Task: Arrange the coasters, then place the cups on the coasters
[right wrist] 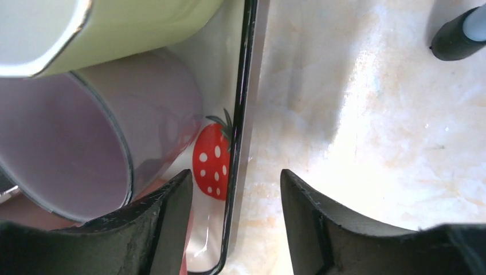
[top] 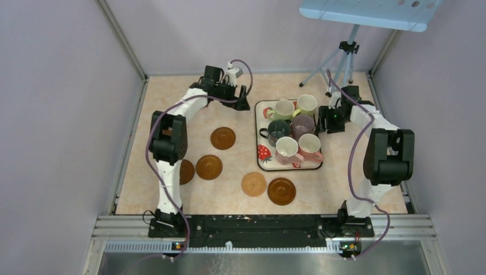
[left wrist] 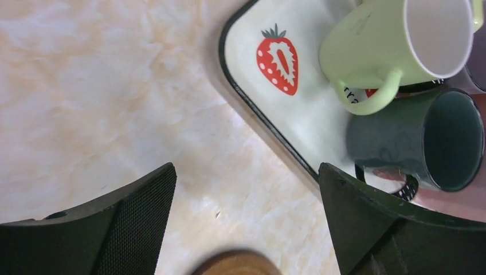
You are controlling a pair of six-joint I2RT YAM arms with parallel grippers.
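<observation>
Beige marbled tabletop (top: 172,109) boxed in by lilac walls (top: 57,114), tripod (top: 345,60) at the far right. Six cups (top: 302,125) upright, mouths up, packed two by three on the strawberry tray (top: 263,153), columns running near to far; five coasters (top: 222,138) in view, flat, scattered left of and nearer than it. Spread wide and empty just off the tray's far left corner, the left gripper (left wrist: 246,177); parted astride its right rim beside the purple cup (right wrist: 63,149), gripping nothing, the right gripper (right wrist: 236,179).

Pale lilac walls (top: 57,114) enclose a marbled beige surface (top: 332,189). A tripod (top: 348,47) stands in the far right corner under a light blue panel (top: 367,11).
</observation>
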